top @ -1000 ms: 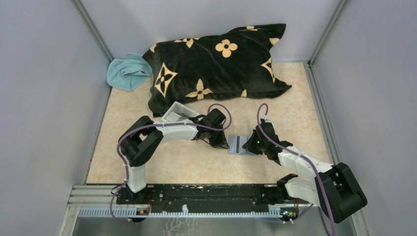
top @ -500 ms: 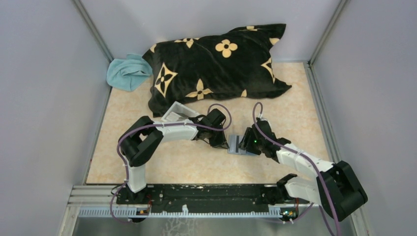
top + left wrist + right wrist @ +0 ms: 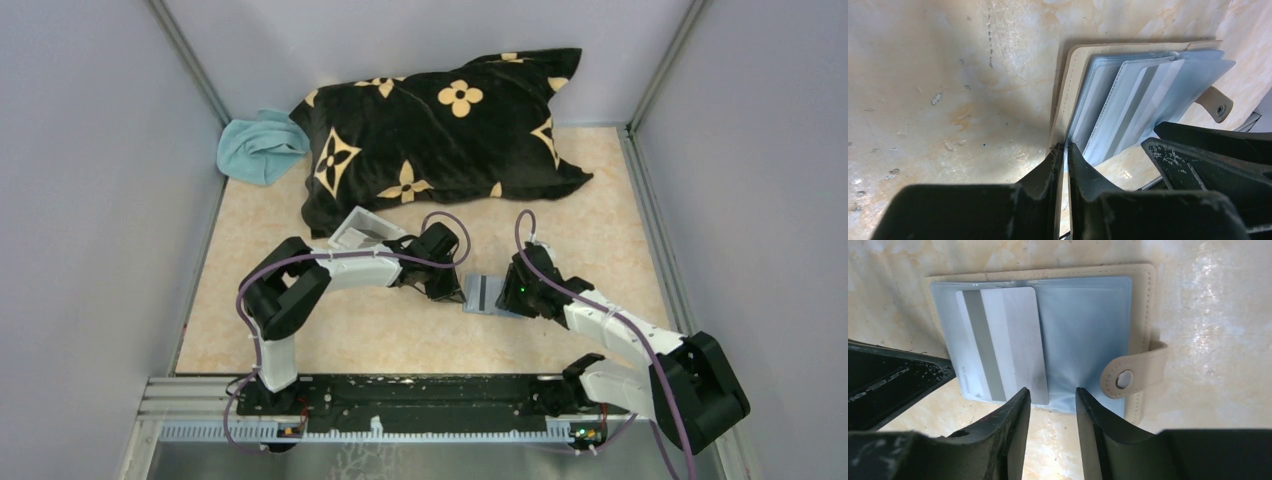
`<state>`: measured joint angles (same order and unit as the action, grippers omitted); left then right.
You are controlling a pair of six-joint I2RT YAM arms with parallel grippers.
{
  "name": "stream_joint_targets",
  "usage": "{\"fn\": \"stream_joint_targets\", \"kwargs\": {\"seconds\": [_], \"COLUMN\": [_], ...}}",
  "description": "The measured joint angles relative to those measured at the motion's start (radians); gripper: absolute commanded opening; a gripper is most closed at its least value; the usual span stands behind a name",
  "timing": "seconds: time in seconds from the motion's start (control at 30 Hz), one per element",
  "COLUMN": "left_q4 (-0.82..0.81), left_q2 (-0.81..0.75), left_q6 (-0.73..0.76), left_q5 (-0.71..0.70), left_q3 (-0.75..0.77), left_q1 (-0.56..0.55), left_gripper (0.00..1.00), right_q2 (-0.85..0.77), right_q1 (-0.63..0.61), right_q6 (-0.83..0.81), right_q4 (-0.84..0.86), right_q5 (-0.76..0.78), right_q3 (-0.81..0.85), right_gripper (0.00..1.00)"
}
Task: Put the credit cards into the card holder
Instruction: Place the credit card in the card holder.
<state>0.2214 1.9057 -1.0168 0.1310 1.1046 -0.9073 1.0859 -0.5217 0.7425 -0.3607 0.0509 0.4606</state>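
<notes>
Card holder: lies open on the counter, in the middle between the two arms. Tan cover down, grey-blue pockets up.

Left fingers: closed, pinching the tan edge of the cover at one corner. The pocket leaves fan up just beside the pinch.

Right fingers: apart, clamping nothing. The tips sit at the near edge of the open holder. One tip is just beside the near corner of the card; the other is over the bare pocket half, short of the tab.

Card: silver-grey with a darker stripe running down its length. It lies flat on the half of the holder away from the tab, lined up with the pocket. Cannot tell whether it is inside a slot or only resting on top. No other card can be made out in these views.

Tab: sticks out from the cover edge on the far side from the card and folds over the pocket, its snap stud facing up.

Surroundings: a clear tray behind the left arm; a black pillow with a tan flower pattern at the back; a teal cloth beside its left end.
</notes>
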Motion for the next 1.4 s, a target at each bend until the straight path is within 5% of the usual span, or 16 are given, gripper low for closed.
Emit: {"fn": "stream_joint_targets", "kwargs": {"seconds": [0.4,1.4], "left_q4": [-0.013,-0.046], "left_q2": [-0.004,-0.013], "left_q6": [0.0,0.008], "left_q5": [-0.002,-0.001], "left_q3": [-0.011,-0.034], "left_q1": [0.0,0.0], "left_gripper": [0.14,0.12], "right_q2": [0.034,0.142], "right_q1": [0.0,0.0], "right_q6": [-0.01,-0.035], "right_q4": [-0.081,-0.041], "right_q5": [0.086,0.102], "right_q3": [0.034,0.099], "right_gripper": [0.0,0.0]}}
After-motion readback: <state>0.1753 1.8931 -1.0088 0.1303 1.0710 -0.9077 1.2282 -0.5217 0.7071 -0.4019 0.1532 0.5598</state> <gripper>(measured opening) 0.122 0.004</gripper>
